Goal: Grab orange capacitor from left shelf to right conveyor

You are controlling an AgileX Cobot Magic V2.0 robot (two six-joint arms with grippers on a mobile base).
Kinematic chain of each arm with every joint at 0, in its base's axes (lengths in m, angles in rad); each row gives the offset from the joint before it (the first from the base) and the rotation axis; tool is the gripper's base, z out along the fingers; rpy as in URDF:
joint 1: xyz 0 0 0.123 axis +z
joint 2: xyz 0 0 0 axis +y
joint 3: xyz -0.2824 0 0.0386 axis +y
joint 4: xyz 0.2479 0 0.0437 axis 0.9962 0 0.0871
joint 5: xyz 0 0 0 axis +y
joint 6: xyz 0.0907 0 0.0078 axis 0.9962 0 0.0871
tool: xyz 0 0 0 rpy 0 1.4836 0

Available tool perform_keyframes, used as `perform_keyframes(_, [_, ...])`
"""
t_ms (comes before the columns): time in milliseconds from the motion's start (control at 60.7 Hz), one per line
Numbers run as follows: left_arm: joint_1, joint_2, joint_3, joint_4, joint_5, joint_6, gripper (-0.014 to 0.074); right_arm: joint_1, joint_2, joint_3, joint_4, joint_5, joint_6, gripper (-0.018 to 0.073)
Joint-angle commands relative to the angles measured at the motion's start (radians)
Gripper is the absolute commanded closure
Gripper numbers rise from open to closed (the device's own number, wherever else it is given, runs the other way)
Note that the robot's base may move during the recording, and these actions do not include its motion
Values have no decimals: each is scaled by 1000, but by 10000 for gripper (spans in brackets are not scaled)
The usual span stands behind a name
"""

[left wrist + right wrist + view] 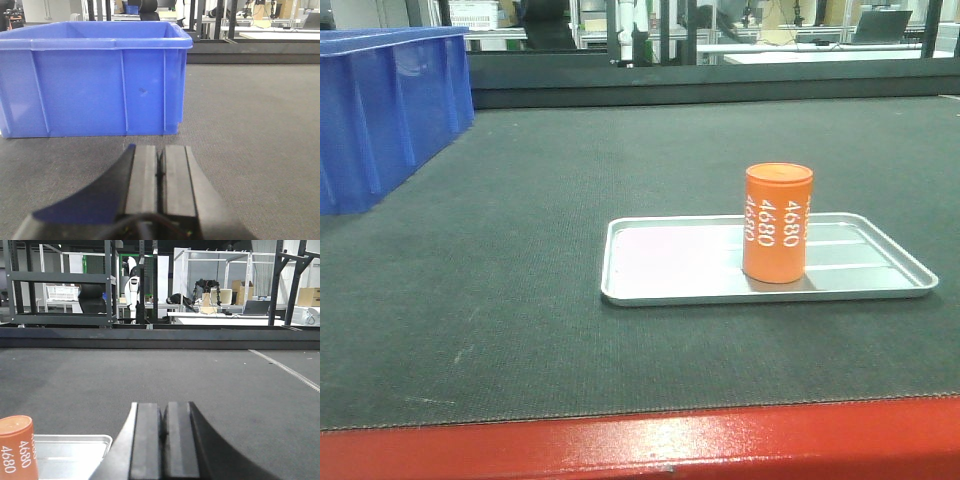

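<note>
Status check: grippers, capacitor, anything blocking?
Left gripper shut, empty. Right gripper shut, empty. Orange capacitor upright in silver tray on the conveyor. Blue bin far left, not in the way.

The capacitor [778,223] stood upright on the tray [660,270], toward its right half. The tray lay on the conveyor [520,300], right of centre. A bin [380,110] sat on the belt at far left, well apart from the tray.

One orange capacitor [777,222], one silver tray [660,262], one blue bin [380,110], one conveyor belt [500,300], two pincers.
</note>
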Motion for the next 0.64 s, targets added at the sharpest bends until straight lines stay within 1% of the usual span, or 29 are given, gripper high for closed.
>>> perform_keyframes(0, [2,-11,-4,-6,-83,0,701,-4,-21,3,3,-77,-10,503])
perform_keyframes(626, [2,-11,-4,-6,-83,0,701,-4,-21,3,2,-67,-10,503])
